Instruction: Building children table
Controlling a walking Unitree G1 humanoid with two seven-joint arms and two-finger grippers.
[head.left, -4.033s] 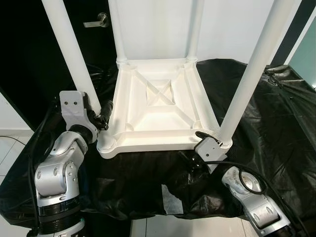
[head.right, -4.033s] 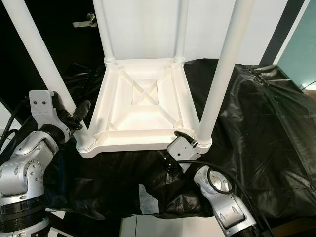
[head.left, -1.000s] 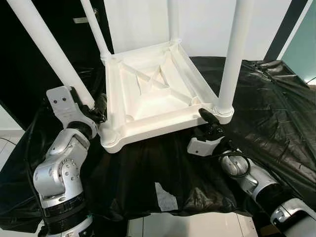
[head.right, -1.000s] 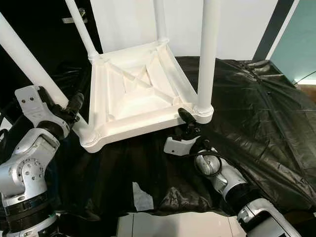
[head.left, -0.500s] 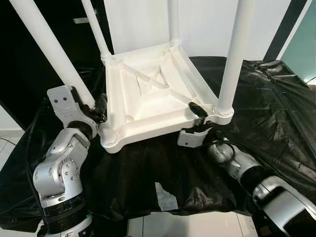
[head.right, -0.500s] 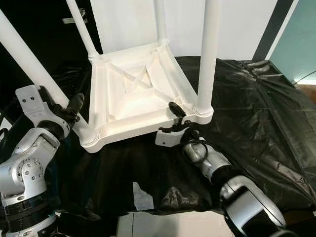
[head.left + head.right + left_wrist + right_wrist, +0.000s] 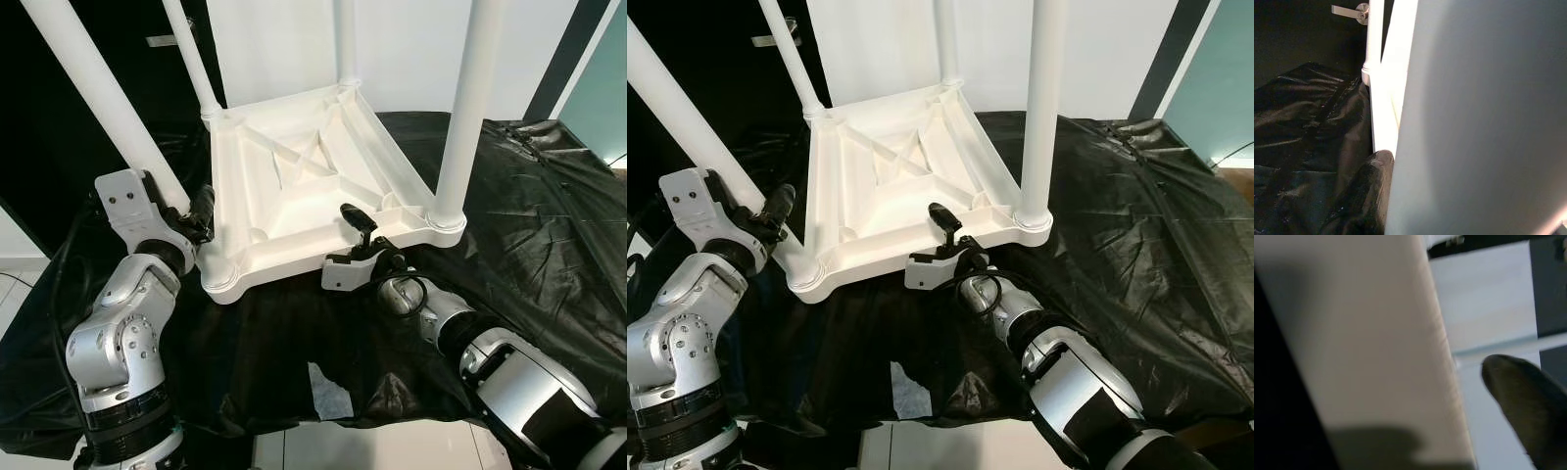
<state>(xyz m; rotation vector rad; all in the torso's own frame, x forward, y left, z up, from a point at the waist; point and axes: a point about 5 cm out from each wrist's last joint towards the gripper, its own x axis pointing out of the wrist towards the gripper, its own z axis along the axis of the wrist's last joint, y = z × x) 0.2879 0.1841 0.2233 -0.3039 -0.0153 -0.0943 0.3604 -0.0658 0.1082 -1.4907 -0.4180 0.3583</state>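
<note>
Steadying the upturned table point(image 7: 304, 196) on black sheeting point(image 7: 529, 215).
My left gripper point(image 7: 203, 208) pinches the near-left leg point(image 7: 98, 98); right gripper point(image 7: 359, 221), spread, straddles the front rim — slipping could tip it.

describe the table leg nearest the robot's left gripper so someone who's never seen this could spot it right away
An upside-down white table rests on black sheeting, four legs pointing up. The leg rises from the near corner on the robot's left, beside the left gripper. It looks the most slanted of the four.
</note>
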